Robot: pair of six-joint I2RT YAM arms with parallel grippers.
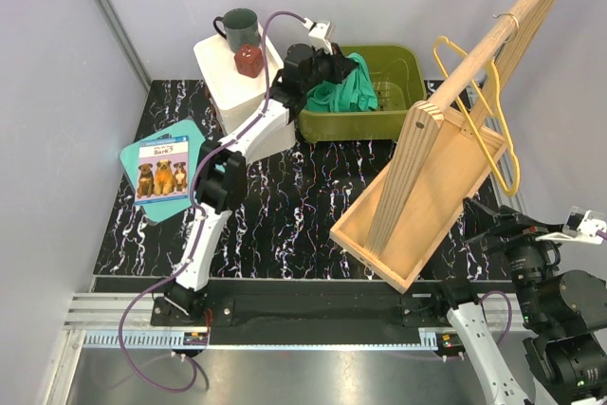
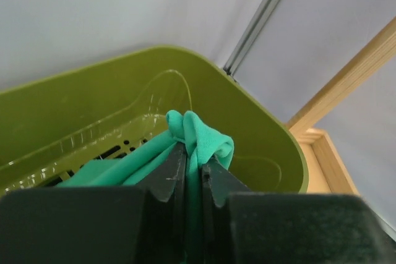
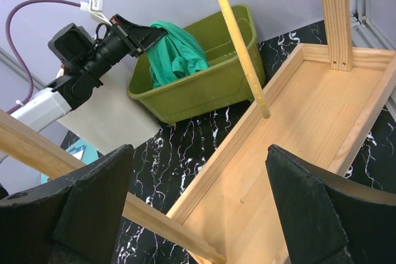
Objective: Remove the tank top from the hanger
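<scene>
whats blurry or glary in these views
Left wrist: the left fingers fill the bottom, dark and soft, while the tank top pinched between them is sharper. Right wrist: the right fingers are blurred dark masses; the olive basket is crisp. Top external: even light, mild glare on the metal rail.

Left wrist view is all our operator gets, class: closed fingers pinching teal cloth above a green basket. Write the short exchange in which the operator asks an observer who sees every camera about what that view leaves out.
Operator: Is the tank top I'm holding clear of the hanger?
Observer: Yes. In the top view the hanger hangs bare on the rack's wooden rail, away from the basket.
Operator: And what is the other arm doing?
Observer: The right gripper is open and holds nothing. Its camera looks across the rack's tray.
</scene>
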